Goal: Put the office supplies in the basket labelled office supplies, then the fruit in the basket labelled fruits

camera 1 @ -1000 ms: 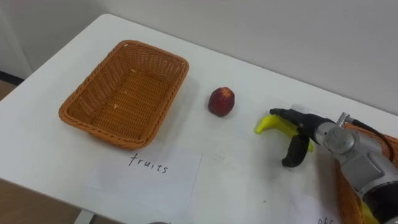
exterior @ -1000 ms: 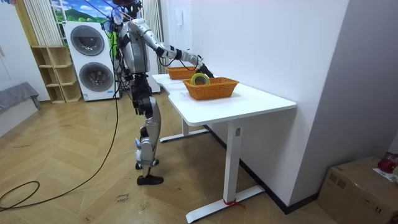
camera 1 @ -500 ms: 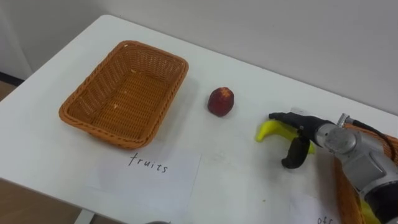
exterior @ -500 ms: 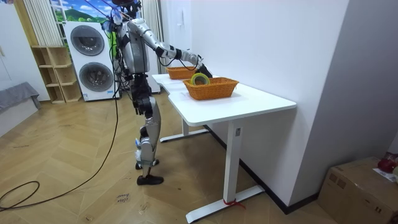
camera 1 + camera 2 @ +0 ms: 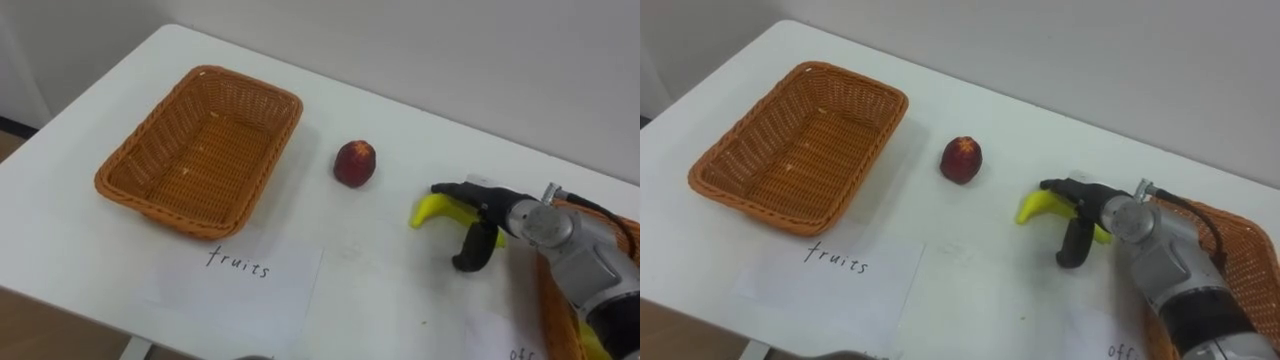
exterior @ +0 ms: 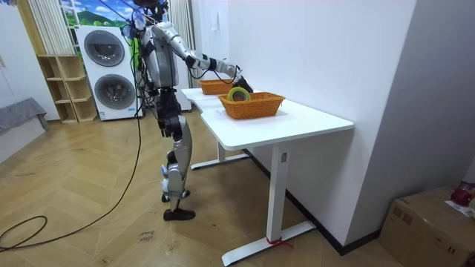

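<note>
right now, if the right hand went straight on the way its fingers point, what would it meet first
Probably the red fruit. The right hand lies over the banana, fingers aimed at the view's left, in line with the fruit; depth is unclear, so it could pass beside it.

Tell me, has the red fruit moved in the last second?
No. The red fruit keeps the same gap to the basket on its left.

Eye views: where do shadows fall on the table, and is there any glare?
Left eye view: soft, even light, no glare on the table; faint shadows hug the red fruit and the basket at its near rim. Right eye view: the same light, with a faint shadow under the banana beside the right hand.
</note>
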